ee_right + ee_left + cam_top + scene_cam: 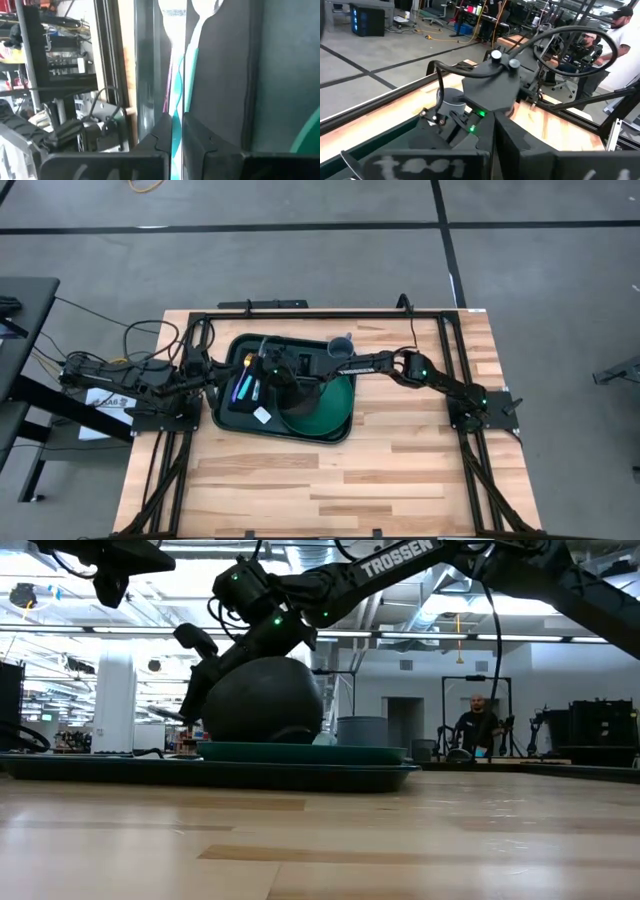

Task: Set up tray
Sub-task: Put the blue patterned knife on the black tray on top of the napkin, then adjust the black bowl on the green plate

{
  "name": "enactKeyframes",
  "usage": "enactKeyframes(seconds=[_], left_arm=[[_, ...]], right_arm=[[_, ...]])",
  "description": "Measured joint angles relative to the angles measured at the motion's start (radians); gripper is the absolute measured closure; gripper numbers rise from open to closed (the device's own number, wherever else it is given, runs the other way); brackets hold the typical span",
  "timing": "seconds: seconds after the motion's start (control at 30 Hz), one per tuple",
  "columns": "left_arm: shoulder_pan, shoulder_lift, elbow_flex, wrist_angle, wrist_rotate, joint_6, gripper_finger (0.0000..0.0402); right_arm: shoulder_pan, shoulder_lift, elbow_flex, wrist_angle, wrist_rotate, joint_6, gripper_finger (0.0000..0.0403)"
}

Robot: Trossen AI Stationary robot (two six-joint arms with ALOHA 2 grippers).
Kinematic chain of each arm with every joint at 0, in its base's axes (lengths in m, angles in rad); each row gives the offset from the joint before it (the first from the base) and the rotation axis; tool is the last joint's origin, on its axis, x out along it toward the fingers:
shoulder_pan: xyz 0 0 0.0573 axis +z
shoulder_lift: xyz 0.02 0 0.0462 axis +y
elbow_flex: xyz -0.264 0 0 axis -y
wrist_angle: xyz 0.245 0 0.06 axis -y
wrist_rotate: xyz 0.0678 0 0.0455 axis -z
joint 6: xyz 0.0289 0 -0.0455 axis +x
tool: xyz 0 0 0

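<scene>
Right, your tray [226, 420] sits mid-table toward the far edge, between the two arm bases, flat on the wood, and it's already loaded: a round green plate [340, 408] on its right half, a dark bowl [263, 700] lying tipped on the plate, a black flat rectangle [243, 394] on the left half w/ cutlery [240, 388] on it, and a grey cup [342, 342] at the tray's far right corner. Judging by looks, the tray is stiff moulded plastic, light by itself but awkward now w/ loose stuff riding on it, so anything you shove will slide; the smooth surface prob gives little friction. If you need to shift it, take the raised rim [330, 772] on a long side, not a rounded corner, and keep it level. Right gripper [177, 131] reaches in from the right over the tray's left half; its fingers are nearly together, pinched on a thin teal-handled utensil [176, 100] w/ a pale head, prob a plastic fork or spoon, light and bendy, so go easy on squeeze. Left gripper [492, 135] hovers over the tray's left end close beside the right arm's wrist; its fingers look closed down to a thin slit w/ nothing between them. Arms are crowded there, so mind a bump
</scene>
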Motion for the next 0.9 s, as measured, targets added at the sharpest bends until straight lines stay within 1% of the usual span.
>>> enactKeyframes(seconds=[0.43, 0.53, 0.77, 0.9], left_arm=[[0.0, 0.0, 0.0, 0.0, 0.005, 0.0, 0.0401], [0.0, 0.0, 0.0, 0.0, 0.007, 0.0, 0.0402], [0.0, 0.0, 0.0, 0.0, 0.016, -0.009, 0.0401], [0.0, 0.0, 0.0, 0.0, 0.029, -0.009, 0.0402]], right_arm=[[0.02, -0.002, 0.0, -0.008, 0.016, 0.059, 0.0388], [0.015, -0.002, 0.0, -0.008, 0.017, 0.054, 0.0368], [0.012, -0.003, 0.0, 0.01, 0.018, 0.026, 0.0301], [0.013, -0.003, 0.0, 0.01, 0.027, 0.025, 0.0274]])
